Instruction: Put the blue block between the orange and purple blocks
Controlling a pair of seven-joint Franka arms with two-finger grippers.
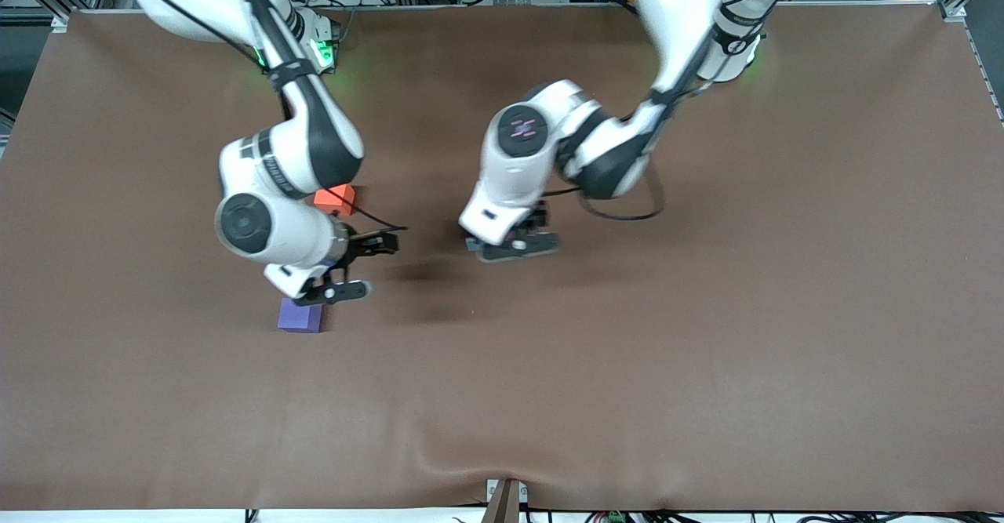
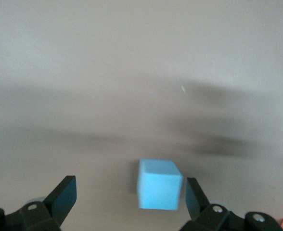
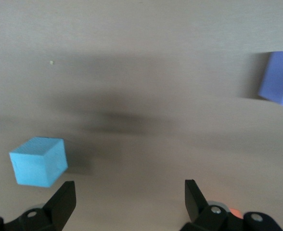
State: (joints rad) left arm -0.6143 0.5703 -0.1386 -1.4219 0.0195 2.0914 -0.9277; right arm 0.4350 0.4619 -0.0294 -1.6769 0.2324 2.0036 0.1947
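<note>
Left gripper (image 2: 127,202): we see jaws spread, blue block (image 2: 159,184) on the table between them, ungripped.
Right gripper (image 3: 129,204): jaws spread, empty; purple block (image 3: 278,78) well ahead.

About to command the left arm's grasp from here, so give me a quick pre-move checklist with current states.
1. Left gripper open: ok, fingers spread wide.
2. Blue block between the left fingers: ok, though nearer one finger than the other.
3. Blue block free on the table: ok, nothing touches it.
4. Gap between orange block and purple block: not ok, the right gripper hangs over it.
5. Right gripper empty: ok, open, holding nothing.
6. Blue block in the front view: cannot tell, the left arm hides it.
</note>
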